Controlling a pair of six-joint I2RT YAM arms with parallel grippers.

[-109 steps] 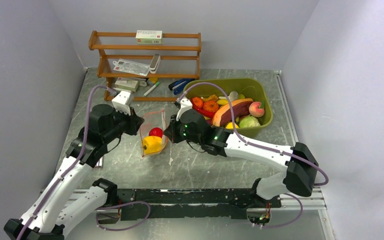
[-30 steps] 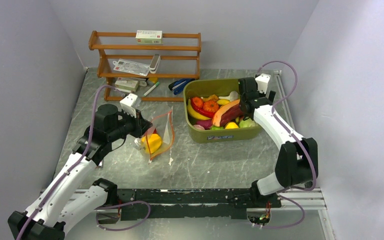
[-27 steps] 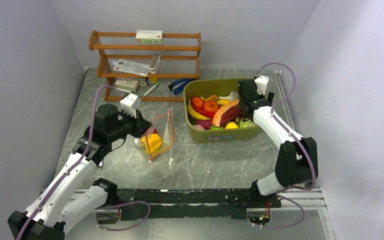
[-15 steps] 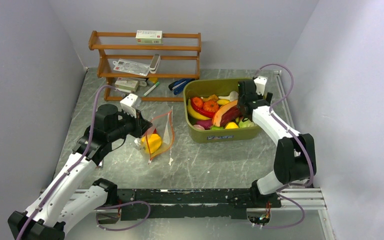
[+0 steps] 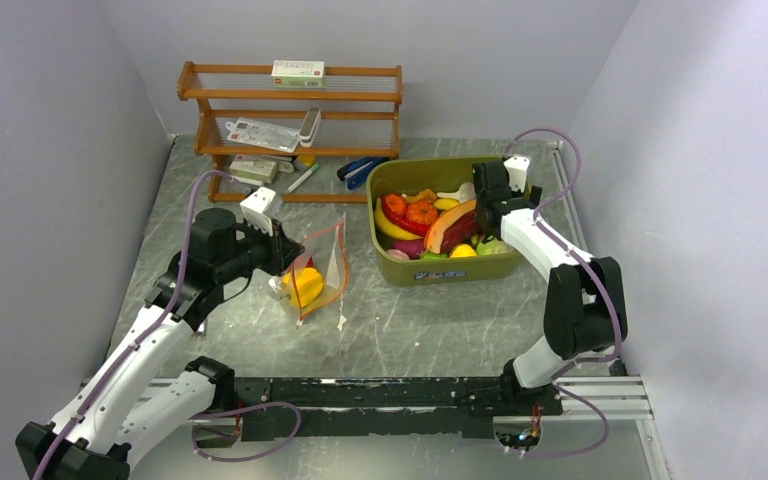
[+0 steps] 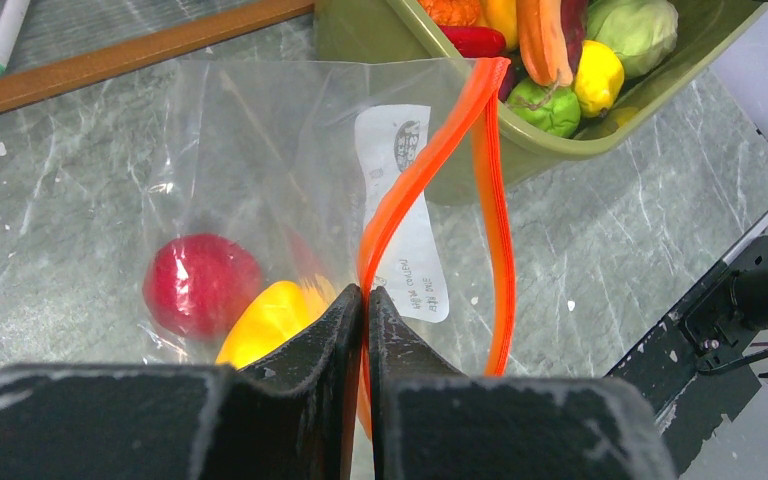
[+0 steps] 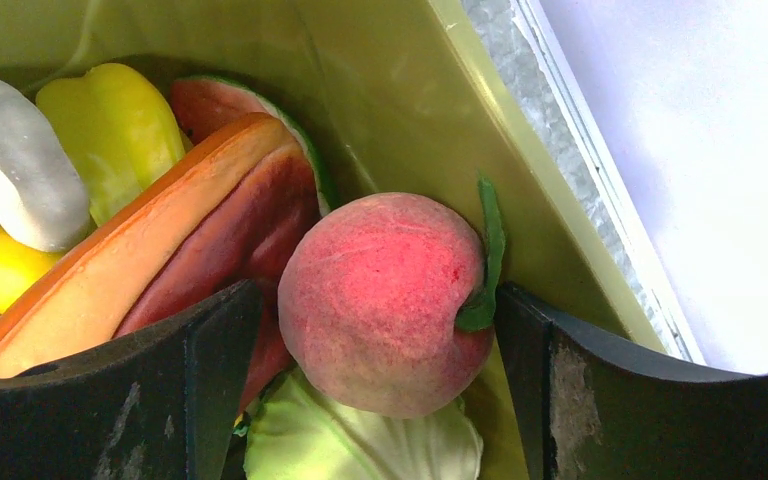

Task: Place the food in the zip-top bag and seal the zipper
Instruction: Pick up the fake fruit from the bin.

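Note:
The zip-top bag point(image 5: 316, 262) stands on the table left of centre. It holds a red fruit point(image 6: 200, 283) and a yellow one point(image 6: 272, 318). My left gripper point(image 6: 365, 296) is shut on the near side of the orange zipper point(image 6: 430, 160), and the mouth gapes beside it. More food fills the olive tub point(image 5: 450, 268). My right gripper point(image 7: 375, 335) is down in the tub's right end, open. Its fingers point(image 7: 210, 370) straddle a pink peach point(image 7: 385, 295), with a narrow gap on the left side. The peach rests on a pale green cabbage point(image 7: 360, 445).
A wooden shelf point(image 5: 290, 110) with white packets stands at the back left, with pens and a blue tool point(image 5: 360, 170) at its foot. Beside the peach lie an orange-red papaya slice point(image 7: 160, 270), a yellow pepper point(image 7: 110, 130) and the tub wall point(image 7: 400, 120).
Seconds ago the right gripper was by the bag; it has since swung into the tub. Over the last second it edged slightly left around the peach. The left arm and bag stayed put.

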